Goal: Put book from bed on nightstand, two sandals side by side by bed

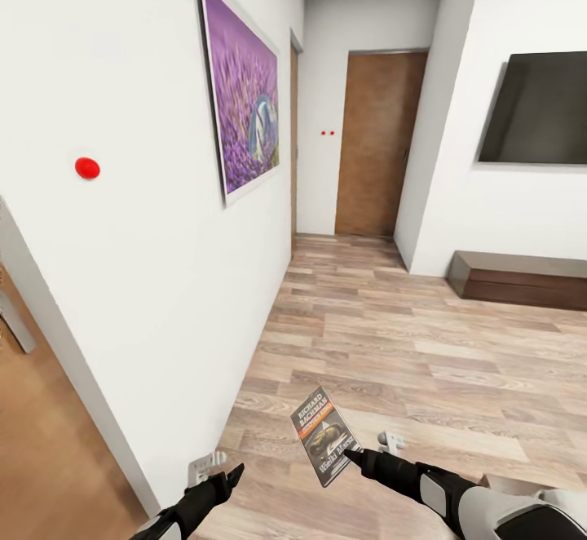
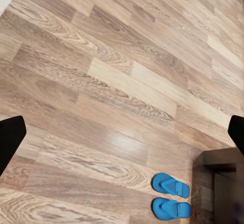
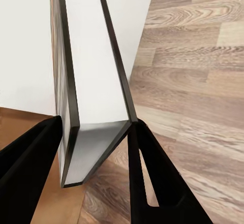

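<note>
So we're in the bedroom (image 1: pixel 391 336), looking along the wood floor with the lavender picture (image 1: pixel 242 91) on the wall. Right gripper (image 1: pixel 352 457) is clamped on the book (image 1: pixel 324 434), held upright over the floor, below that picture. Thin, light, stiff paperback; pinching one edge works, but it could pivot. Left gripper (image 1: pixel 232 472) is spread wide, carrying nothing. The two sandals (image 2: pixel 171 197) lie side by side on the floor.

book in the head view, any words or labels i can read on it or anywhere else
"RICHARD BACHMAN": white lettering at the top of the book cover, held in the right end effector.
Lower white title line on the cover: too blurred to read.
Orange band's small print: too small to read.
No other text shows in the pictures.
</note>
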`<state>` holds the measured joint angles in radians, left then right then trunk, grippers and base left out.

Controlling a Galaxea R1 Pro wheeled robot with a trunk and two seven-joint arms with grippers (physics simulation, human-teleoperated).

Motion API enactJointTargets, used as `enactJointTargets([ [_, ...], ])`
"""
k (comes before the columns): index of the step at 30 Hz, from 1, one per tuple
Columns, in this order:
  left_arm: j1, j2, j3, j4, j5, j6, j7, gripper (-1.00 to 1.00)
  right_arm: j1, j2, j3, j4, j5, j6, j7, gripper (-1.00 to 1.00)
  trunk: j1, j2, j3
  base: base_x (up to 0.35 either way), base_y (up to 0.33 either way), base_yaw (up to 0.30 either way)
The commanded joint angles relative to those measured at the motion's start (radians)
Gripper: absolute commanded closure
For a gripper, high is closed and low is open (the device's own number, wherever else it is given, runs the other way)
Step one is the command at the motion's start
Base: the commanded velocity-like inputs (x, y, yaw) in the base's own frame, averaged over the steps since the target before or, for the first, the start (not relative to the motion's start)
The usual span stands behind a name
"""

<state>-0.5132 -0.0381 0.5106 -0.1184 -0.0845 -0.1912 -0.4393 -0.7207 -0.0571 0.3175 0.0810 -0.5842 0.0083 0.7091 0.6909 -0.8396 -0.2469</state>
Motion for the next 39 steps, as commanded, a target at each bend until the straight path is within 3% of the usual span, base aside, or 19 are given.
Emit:
enactJointTargets([
  [1, -0.001, 0.0, 0.008, 0.0, -0.009, -0.004, -0.002, -1.0, -0.002, 0.0, 0.006, 0.003, -0.01, 0.001, 0.006, 1.0, 0.0, -0.001, -0.001, 0.161, 0.236, -0.003],
  [10, -0.001, 0.0, 0.008, 0.0, -0.009, -0.004, -0.002, -1.0, -0.002, 0.0, 0.006, 0.003, -0.01, 0.001, 0.006, 1.0, 0.0, -0.001, -0.001, 0.113, 0.106, -0.001],
  [39, -0.001, 0.0, 0.006, 0.0, -0.009, -0.004, -0.001, -1.0, -0.002, 0.0, 0.006, 0.003, -0.011, 0.001, 0.006, 1.0, 0.0, -0.001, -0.001, 0.279, 0.001, 0.0],
])
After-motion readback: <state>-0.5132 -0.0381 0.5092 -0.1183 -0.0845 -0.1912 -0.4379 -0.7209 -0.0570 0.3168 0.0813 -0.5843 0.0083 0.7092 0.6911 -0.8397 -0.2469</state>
